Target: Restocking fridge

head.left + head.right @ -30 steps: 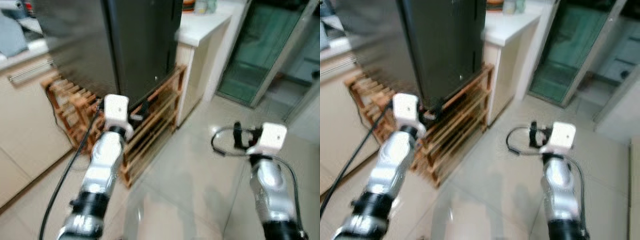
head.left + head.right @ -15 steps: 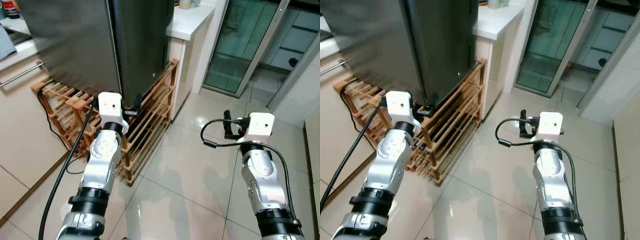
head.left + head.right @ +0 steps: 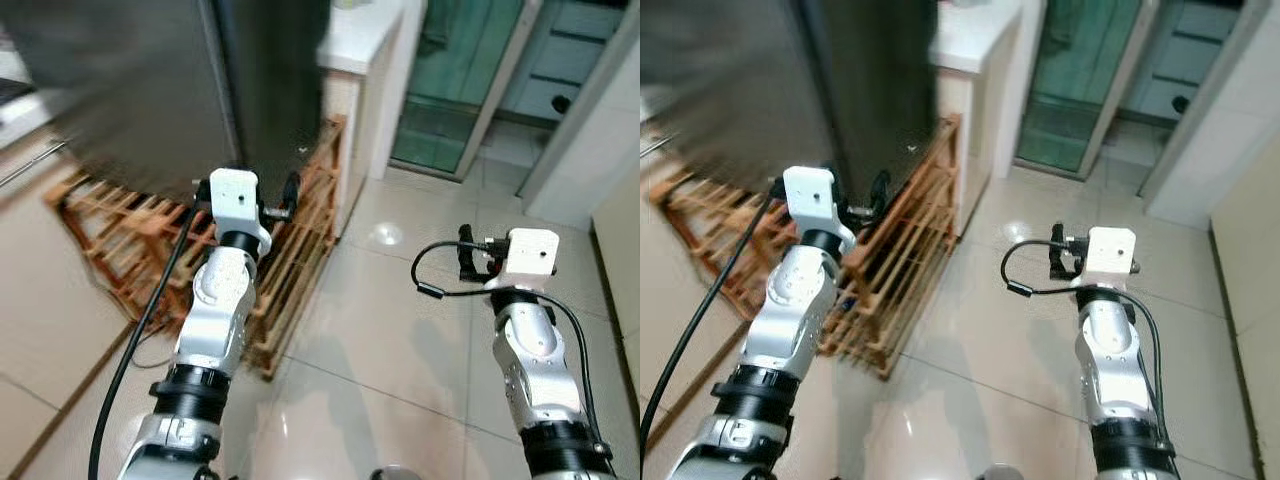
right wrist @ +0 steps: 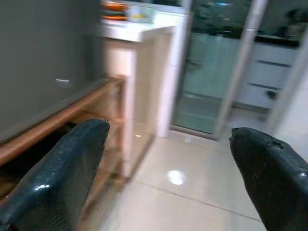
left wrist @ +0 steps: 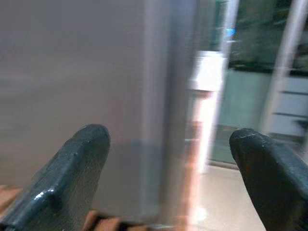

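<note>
Approaching the closed fridge point(image 3: 170, 90) with left gripper point(image 5: 168, 178) and right gripper point(image 4: 168, 178) spread empty; next, door needs opening.

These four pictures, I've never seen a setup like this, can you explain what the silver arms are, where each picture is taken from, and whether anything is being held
The silver arms belong to a humanoid house robot. Two pictures come from the two eyes of a camera on its head, looking forward and down, so they show the same scene. The other two come from cameras on its wrists, looking out between each gripper's two black fingers.

From the head you see the left gripper raised close to the dark fridge, which stands on a wooden slatted rack. The right gripper is out over the glossy tiled floor. Beside the fridge is a white counter, then a glass sliding door.

In both wrist pictures the fingers stand wide apart with nothing between them, so nothing is held.
</note>
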